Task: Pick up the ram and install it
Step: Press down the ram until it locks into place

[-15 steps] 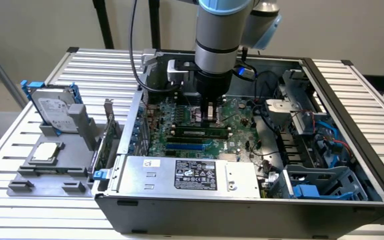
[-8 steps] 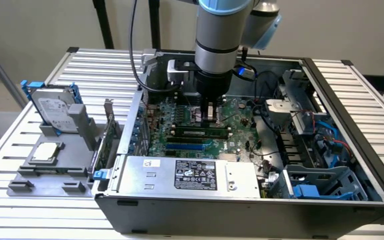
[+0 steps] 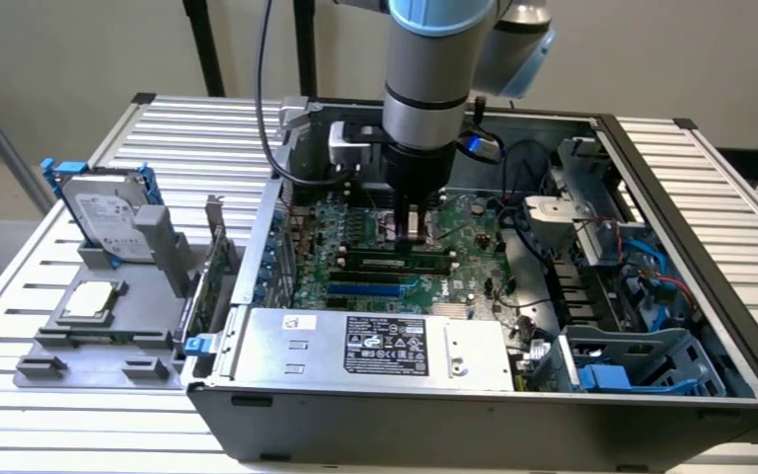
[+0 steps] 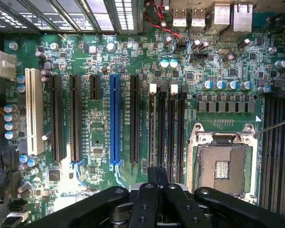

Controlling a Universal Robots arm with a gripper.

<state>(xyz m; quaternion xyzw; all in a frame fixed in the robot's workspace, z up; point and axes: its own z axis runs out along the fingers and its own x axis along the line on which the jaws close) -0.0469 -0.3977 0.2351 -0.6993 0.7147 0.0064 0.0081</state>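
My gripper (image 3: 414,237) hangs straight down inside the open computer case (image 3: 485,425), over the middle of the motherboard (image 3: 472,222). Its fingers are shut, and I see nothing between them. Just in front of the fingertips, the ram (image 3: 393,262), a dark-green stick with a white label, lies along a slot on the board. In the wrist view the shut gripper (image 4: 157,175) sits over one end of the black memory slots (image 4: 166,128), whose white clips are at the other end. Whether the fingertips touch the ram I cannot tell.
A silver power supply (image 3: 372,346) fills the case's near side. A hard drive (image 3: 106,212) stands on a grey fixture (image 3: 103,336) at the exterior view's left. The open CPU socket (image 4: 223,166) lies beside the memory slots. A blue drive cage (image 3: 630,370) and cables sit at the exterior view's right.
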